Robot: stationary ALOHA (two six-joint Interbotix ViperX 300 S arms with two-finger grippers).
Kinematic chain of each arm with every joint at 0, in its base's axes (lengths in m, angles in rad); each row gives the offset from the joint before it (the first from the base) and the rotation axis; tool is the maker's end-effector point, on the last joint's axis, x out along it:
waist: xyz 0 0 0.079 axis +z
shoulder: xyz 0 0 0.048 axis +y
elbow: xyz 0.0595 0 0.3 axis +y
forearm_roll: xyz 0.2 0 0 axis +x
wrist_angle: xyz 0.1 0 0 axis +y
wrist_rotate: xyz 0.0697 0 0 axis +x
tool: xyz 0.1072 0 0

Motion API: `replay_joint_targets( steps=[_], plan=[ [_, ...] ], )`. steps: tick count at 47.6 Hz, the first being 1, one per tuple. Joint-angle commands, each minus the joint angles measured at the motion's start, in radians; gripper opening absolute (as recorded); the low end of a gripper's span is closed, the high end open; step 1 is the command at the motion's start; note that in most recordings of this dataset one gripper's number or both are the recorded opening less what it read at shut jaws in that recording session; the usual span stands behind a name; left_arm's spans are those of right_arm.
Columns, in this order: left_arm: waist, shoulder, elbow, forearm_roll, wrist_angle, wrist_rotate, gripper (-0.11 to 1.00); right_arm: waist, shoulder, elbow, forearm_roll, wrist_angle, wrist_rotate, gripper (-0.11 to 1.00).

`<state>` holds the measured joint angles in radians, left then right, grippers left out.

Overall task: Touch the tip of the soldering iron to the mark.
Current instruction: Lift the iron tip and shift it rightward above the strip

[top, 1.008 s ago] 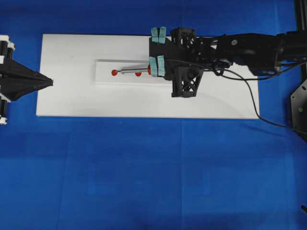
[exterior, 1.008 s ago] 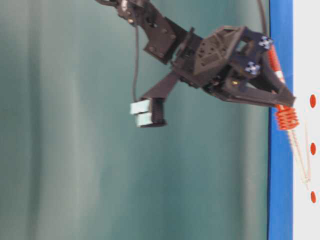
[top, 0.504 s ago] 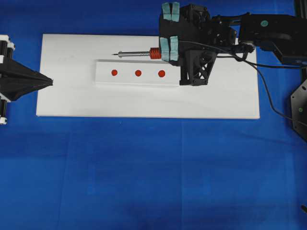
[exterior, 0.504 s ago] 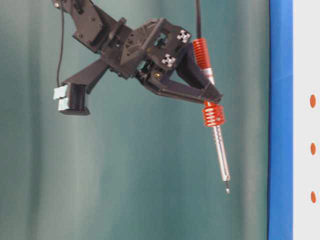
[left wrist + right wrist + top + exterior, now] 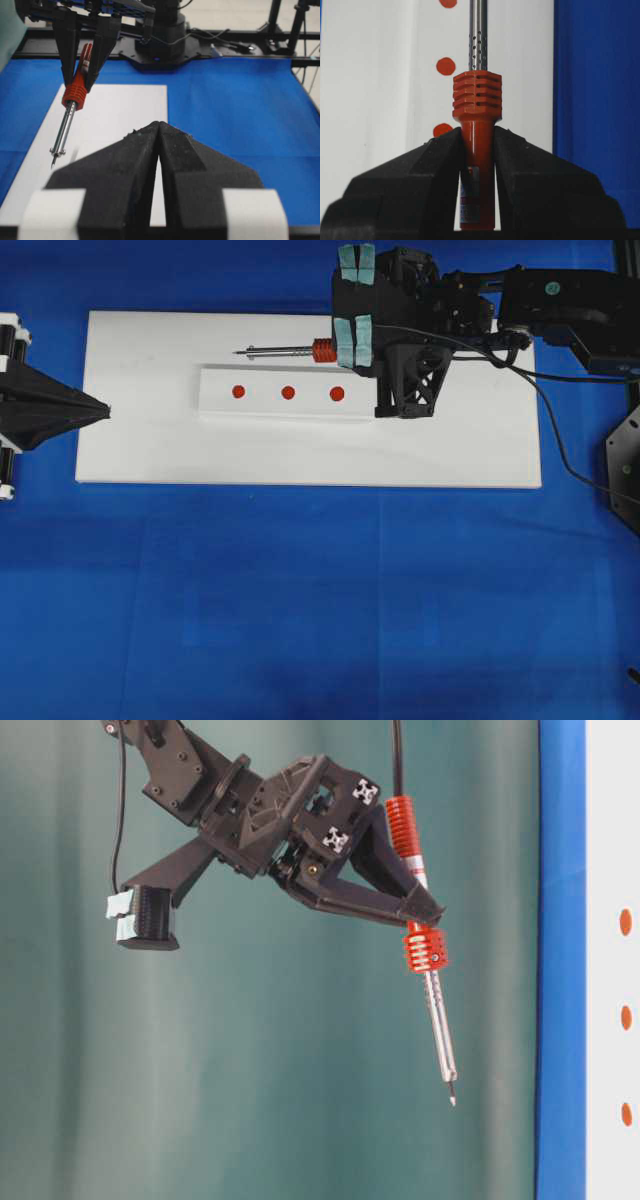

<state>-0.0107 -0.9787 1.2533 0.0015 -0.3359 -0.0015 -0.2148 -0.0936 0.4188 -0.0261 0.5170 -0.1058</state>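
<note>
On white block, three red dots

A black right tool with pale teal pads grips the soldering iron, its handle and ribbed collar red-orange, its perforated shaft silver, its cord black. Just beside the shaft, three red dots, the mark among them, line a white block on a white board over the blue table.

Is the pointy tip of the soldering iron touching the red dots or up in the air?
Up in the air. In the table-level view the soldering iron tip hangs clear of the white block.
</note>
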Motion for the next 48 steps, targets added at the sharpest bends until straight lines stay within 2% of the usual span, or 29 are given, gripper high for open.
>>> replay_joint_targets(
  steps=[1, 27, 48],
  plan=[
    [0.002, 0.003, -0.014, 0.002, -0.011, 0.000, 0.00, -0.003, -0.037, -0.009, -0.003, 0.000, 0.000, 0.06],
    [0.003, 0.003, -0.014, 0.002, -0.011, -0.005, 0.00, -0.034, -0.241, 0.210, -0.005, 0.009, -0.002, 0.06],
    [0.002, 0.003, -0.012, 0.002, -0.015, -0.005, 0.00, -0.035, -0.256, 0.227, -0.012, 0.006, -0.003, 0.06]
  ],
)
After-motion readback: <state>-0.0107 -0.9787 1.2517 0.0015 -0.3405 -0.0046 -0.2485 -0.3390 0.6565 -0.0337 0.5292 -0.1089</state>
